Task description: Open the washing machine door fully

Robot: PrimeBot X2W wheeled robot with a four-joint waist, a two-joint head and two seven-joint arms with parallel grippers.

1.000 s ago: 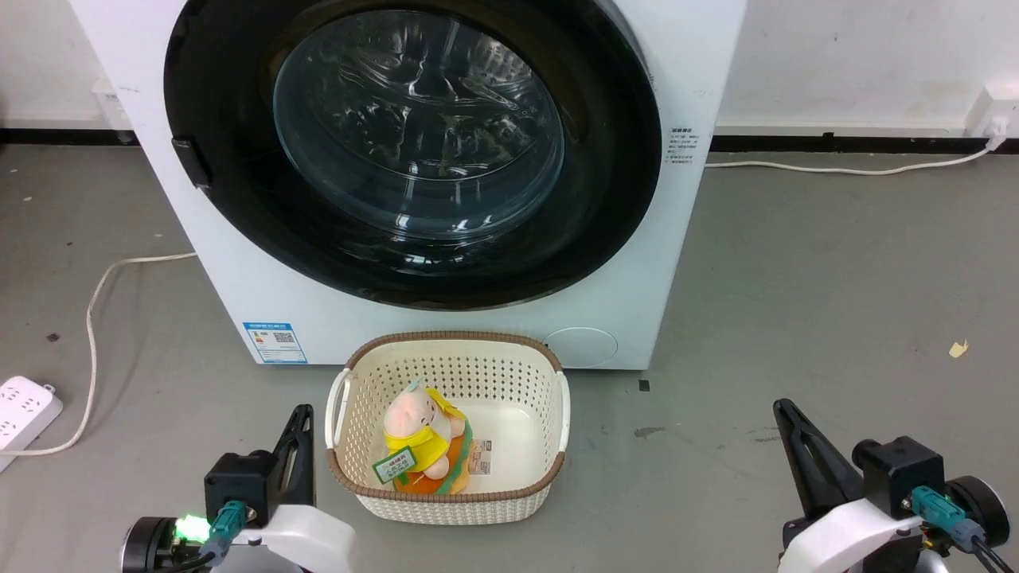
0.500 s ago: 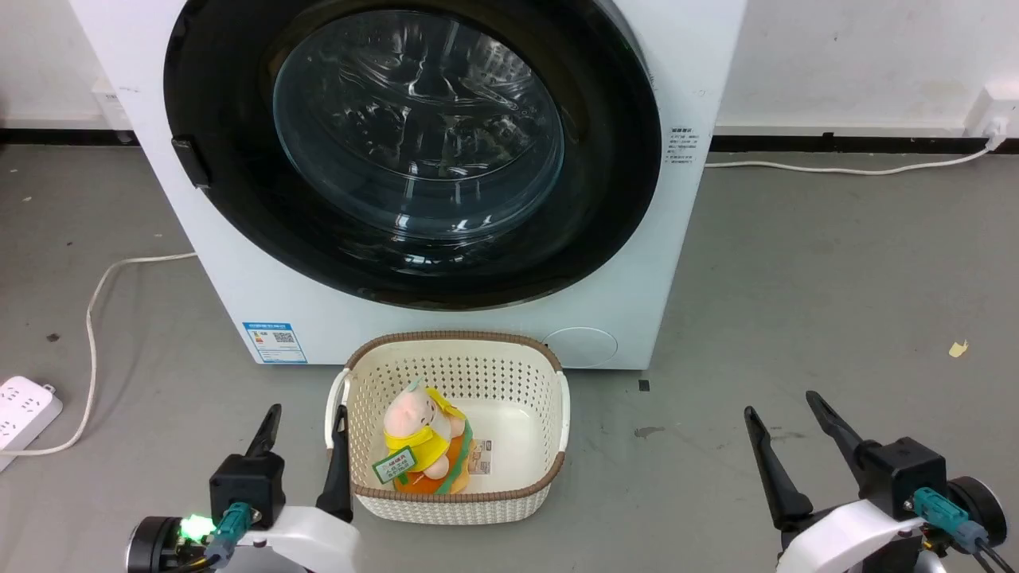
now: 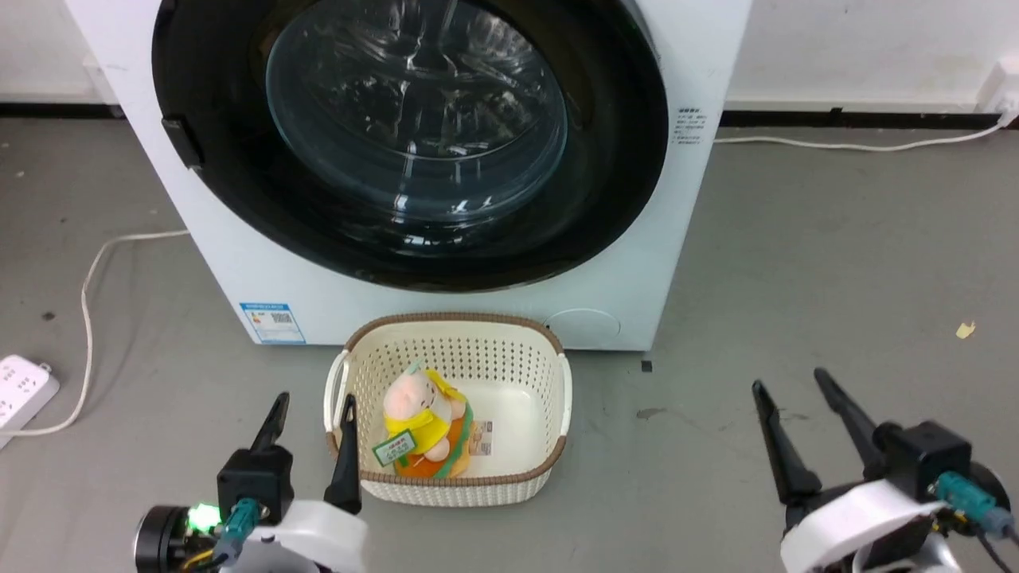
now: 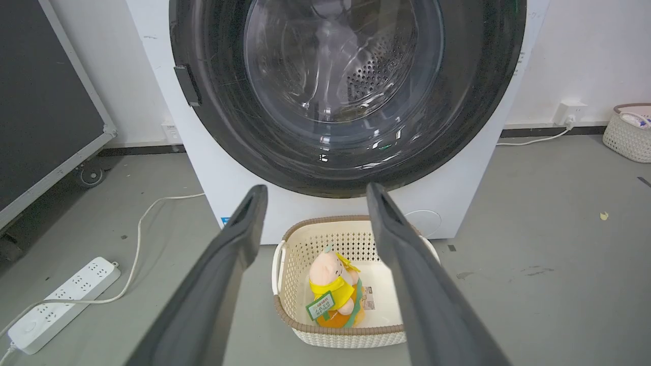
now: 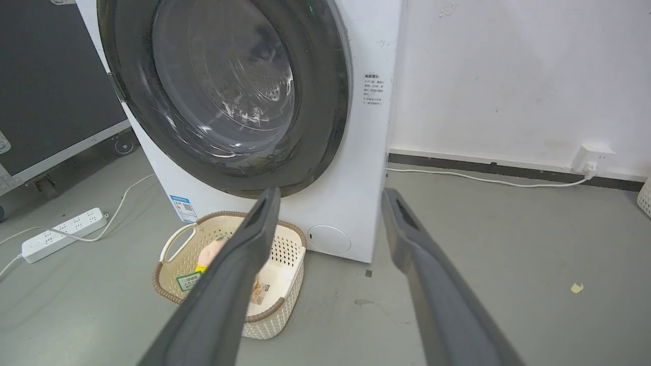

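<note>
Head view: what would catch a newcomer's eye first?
The huge glossy black washing machine door, shut, covers most of the front of the white washing machine. On the floor just before it sits a cream basket holding a pink-and-yellow plush toy. The left gripper and right gripper are open, low at either side.

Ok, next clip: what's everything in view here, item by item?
Front-loading washing machine: one, white, before the wall.
Round glass-centred washing machine door: one, black-rimmed, shut, washer's front.
Perforated plastic basket: one, cream, brown-rimmed, floor before the washer.
Plush toy: one, pink and yellow, inside the basket.
Power strip: one, white, floor at left.
Label sticker: one, blue, washer's lower left.
Left gripper: one, dark, open, beside the basket.
Right gripper: one, dark, open, above floor at right.
</note>
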